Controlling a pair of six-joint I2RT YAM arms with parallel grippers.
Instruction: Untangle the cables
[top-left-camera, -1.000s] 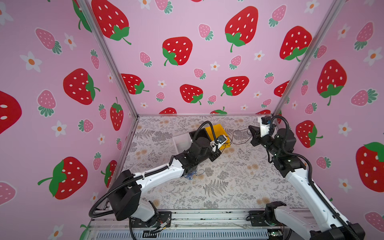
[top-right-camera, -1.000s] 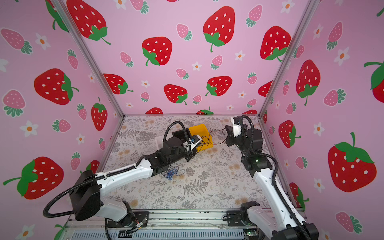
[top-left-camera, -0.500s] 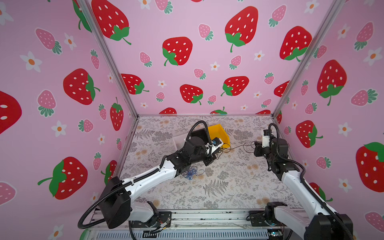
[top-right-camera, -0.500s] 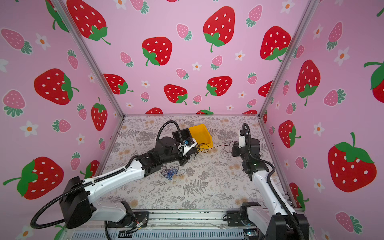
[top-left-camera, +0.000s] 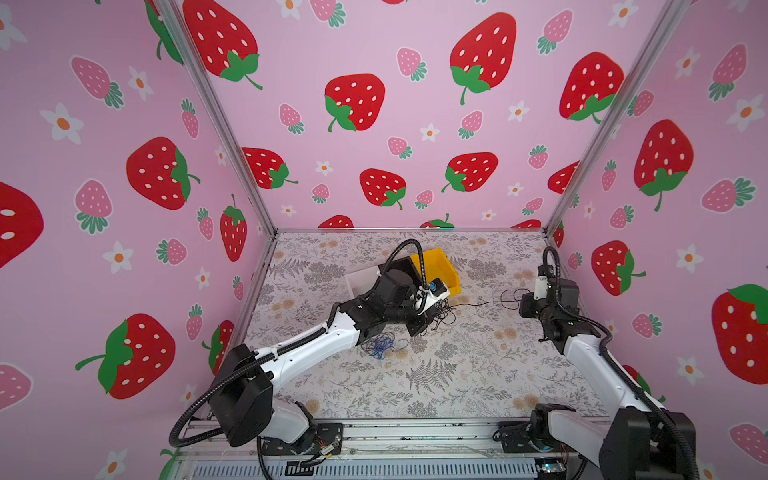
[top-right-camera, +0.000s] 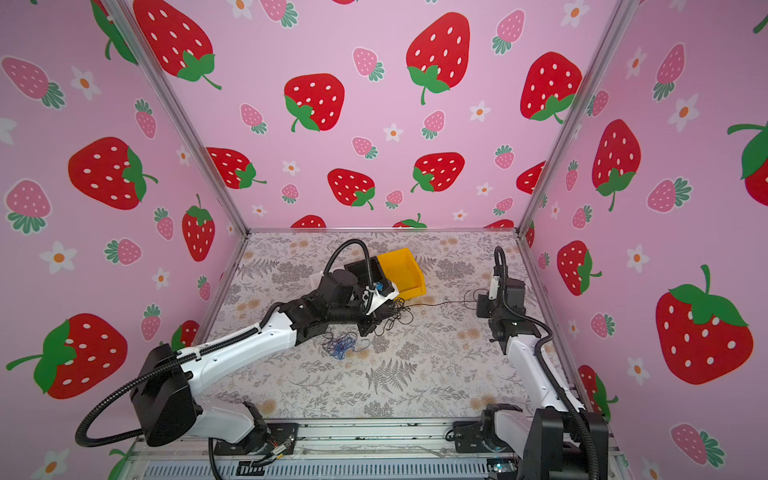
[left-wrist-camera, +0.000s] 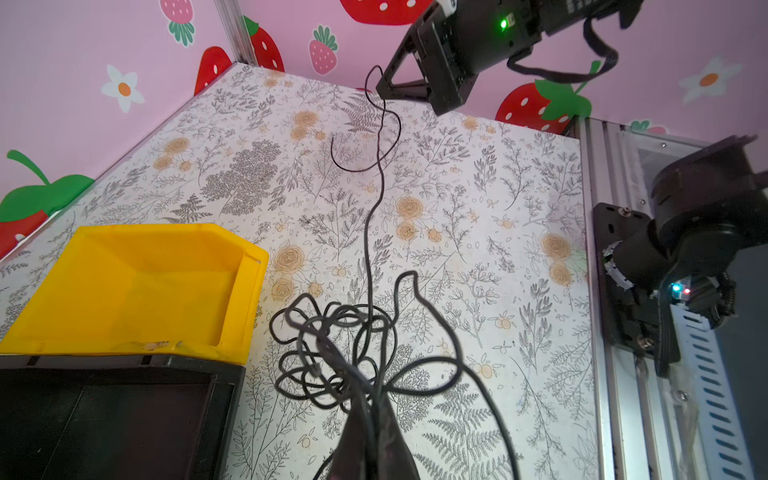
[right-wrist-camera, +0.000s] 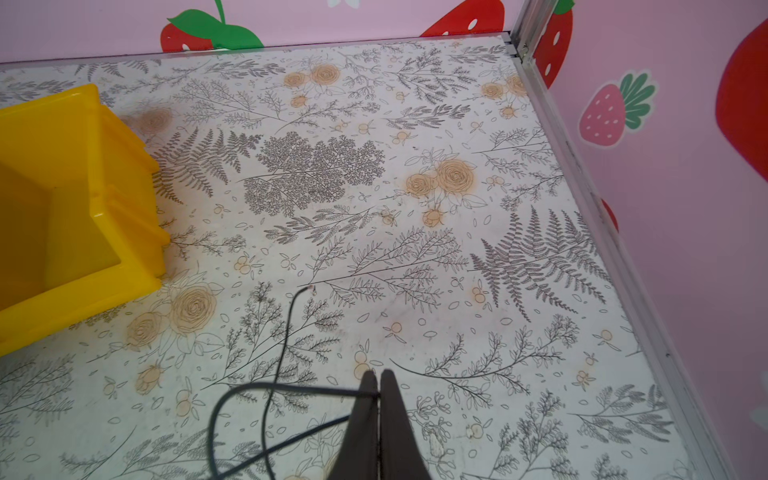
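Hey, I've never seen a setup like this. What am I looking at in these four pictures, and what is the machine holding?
These are two robot arms, a left arm and a right arm, mounted at the near edge of a floral table inside a strawberry-papered booth. Two pictures come from a pair of cameras overhead, looking down on the whole scene. The other two come from a small camera on each arm's wrist, looking along its pincer, called the end effector.

On the table are a yellow bin, a black bin beside it, a loose pile of blue cables and a tangled black cable.

The left end effector is shut on the tangle. The right end effector is shut on a strand of the same black cable, which runs across to it from the tangle.
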